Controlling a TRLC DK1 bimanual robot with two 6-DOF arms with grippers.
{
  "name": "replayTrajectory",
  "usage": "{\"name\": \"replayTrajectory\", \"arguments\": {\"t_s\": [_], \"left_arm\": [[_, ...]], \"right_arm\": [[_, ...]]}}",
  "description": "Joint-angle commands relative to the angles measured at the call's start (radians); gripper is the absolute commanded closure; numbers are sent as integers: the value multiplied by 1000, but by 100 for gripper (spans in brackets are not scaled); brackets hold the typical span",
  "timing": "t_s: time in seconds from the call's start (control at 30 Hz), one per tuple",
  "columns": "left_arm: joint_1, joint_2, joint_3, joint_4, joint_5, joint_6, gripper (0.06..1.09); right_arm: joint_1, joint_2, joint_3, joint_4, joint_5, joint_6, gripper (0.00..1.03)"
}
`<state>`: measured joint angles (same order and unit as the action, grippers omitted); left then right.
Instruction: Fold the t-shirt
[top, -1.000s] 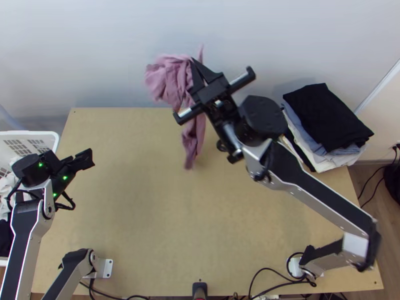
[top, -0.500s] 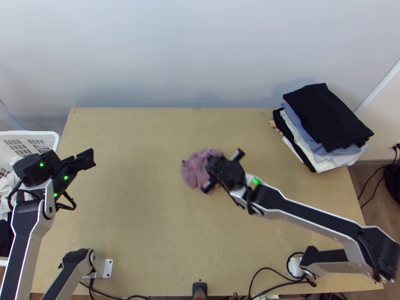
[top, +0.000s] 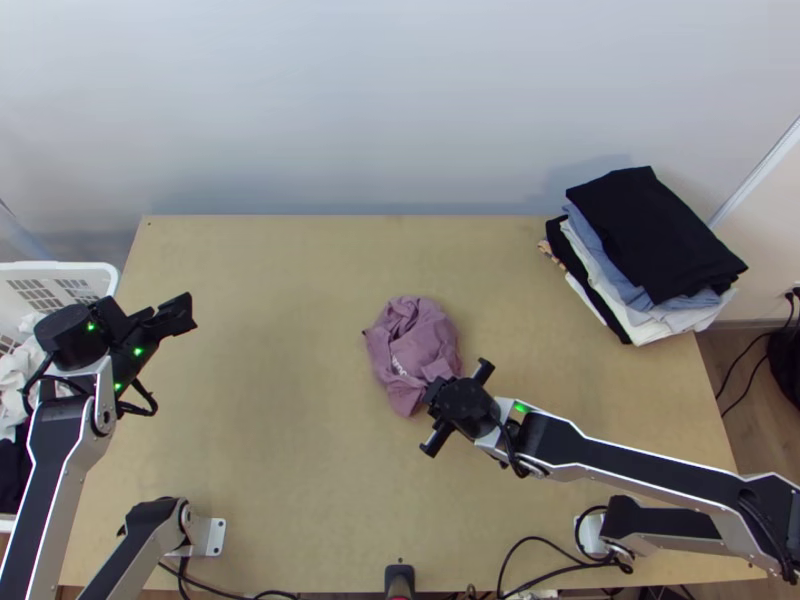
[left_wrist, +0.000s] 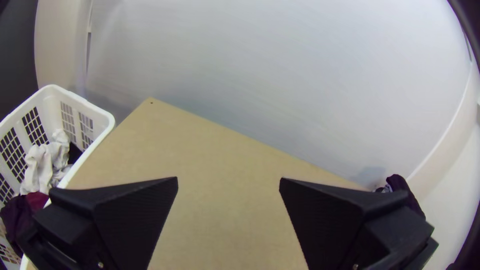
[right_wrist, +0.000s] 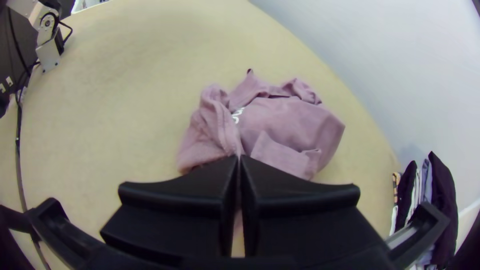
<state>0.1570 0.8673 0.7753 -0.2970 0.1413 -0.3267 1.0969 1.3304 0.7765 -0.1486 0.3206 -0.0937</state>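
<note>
T-shirt (top: 412, 348) has been lowered onto the table (top: 250, 420) centrally in a bunch, an edge pinched by the right gripper (right_wrist: 239, 157), the left gripper (left_wrist: 228, 179) spread wide, so flattening is judged necessary before folding.

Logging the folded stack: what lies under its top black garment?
Under the top garment, edges of blue cloth, white cloth, black cloth and patterned cloth show; the rest is covered.

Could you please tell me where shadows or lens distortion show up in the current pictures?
Top view: a soft shadow on the wall beside the stack of folded clothes; left wrist view: a faint shadow on the wall near that stack; right wrist view: the table has its far edge bowed, nearly straight in the top view.
</note>
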Motion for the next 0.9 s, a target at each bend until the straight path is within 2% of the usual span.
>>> {"name": "replayTrajectory", "arguments": {"t_s": [0.0, 0.13, 0.2, 0.33, 0.43, 0.87], "left_arm": [[-5, 13, -21, 15, -8, -23, 10], [-5, 13, -25, 29, -9, -23, 10], [-5, 15, -27, 30, -9, -23, 10], [-5, 13, -31, 30, -9, -25, 10], [-5, 12, -36, 30, -9, -26, 10], [-5, 7, -36, 30, -14, -28, 10]], "right_arm": [[0, 3, -16, -2, -12, 34, 100], [-2, 9, -13, -3, -20, 48, 98], [-2, 9, -13, -11, -26, 46, 89], [-2, 12, -11, -22, -26, 46, 88], [-2, 27, 1, -45, -26, 43, 78], [-2, 38, 26, -60, -26, 37, 77]]}}
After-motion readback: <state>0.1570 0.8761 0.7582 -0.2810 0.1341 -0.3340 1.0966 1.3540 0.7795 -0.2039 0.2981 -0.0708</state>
